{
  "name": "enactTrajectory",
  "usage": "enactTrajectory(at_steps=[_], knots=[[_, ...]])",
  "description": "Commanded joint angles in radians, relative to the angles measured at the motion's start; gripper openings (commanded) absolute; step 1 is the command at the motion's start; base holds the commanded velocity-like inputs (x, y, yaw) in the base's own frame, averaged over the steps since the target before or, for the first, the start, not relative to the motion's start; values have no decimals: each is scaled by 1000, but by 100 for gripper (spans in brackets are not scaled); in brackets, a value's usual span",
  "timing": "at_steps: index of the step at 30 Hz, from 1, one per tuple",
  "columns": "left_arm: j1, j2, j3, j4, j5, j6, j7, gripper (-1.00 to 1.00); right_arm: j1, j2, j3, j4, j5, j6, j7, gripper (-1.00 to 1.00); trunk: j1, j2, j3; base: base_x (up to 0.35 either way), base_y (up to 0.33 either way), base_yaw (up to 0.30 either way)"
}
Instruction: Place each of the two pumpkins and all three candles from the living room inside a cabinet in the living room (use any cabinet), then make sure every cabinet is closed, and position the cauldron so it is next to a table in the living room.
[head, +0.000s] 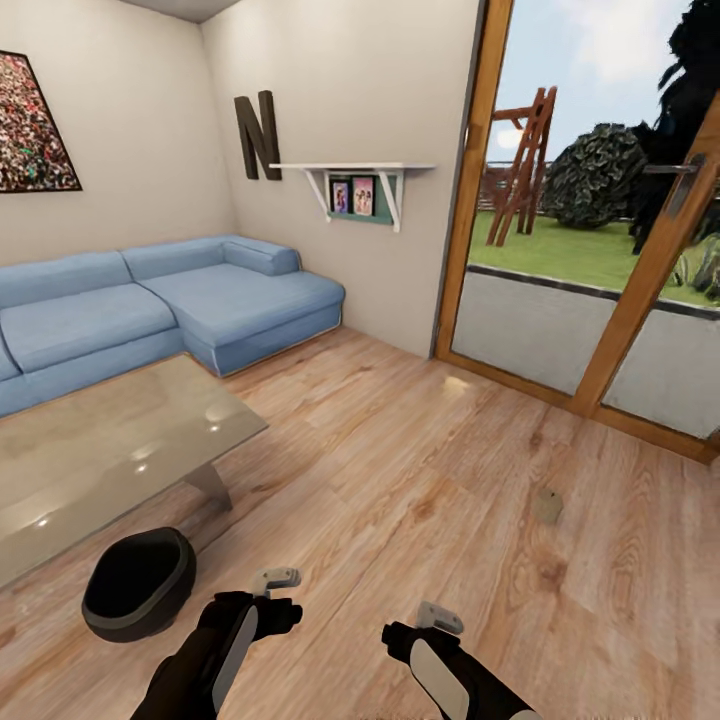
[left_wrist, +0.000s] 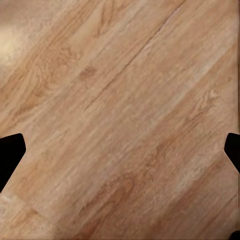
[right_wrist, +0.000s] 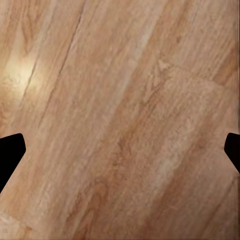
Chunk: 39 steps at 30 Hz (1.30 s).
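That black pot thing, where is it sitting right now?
In the head view the black cauldron stands on the wooden floor at lower left, beside the near corner of the glass coffee table, just to the left of the robot's left hand.

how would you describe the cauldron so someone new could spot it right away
Start at the blue corner sofa along the left wall, then drop to the glass-topped coffee table in front of it. The cauldron sits on the wooden floor by that table's near edge, just to the left of the left gripper. It is the one round, black, open-mouthed pot among pale, flat surfaces.
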Motion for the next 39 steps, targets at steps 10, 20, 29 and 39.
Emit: enactTrajectory(at_steps=[10,20,29,39], knots=[[0,1,-3,0,12,5,2,100,-1,-1,6,-1,-5,-3,-8,100,0,0,-13,0,0,-211],[0,2,-3,-1,12,5,1,100,-1,-1,6,1,-8,-3,-8,100,0,0,-24,0,0,-211],[0,2,-3,0,12,5,2,100,-1,-1,5,21,-19,-3,-7,100,0,0,-35,0,0,-211],[0,2,-4,0,12,5,2,100,-1,-1,4,23,-19,-5,-7,100,0,0,-47,0,0,-211]])
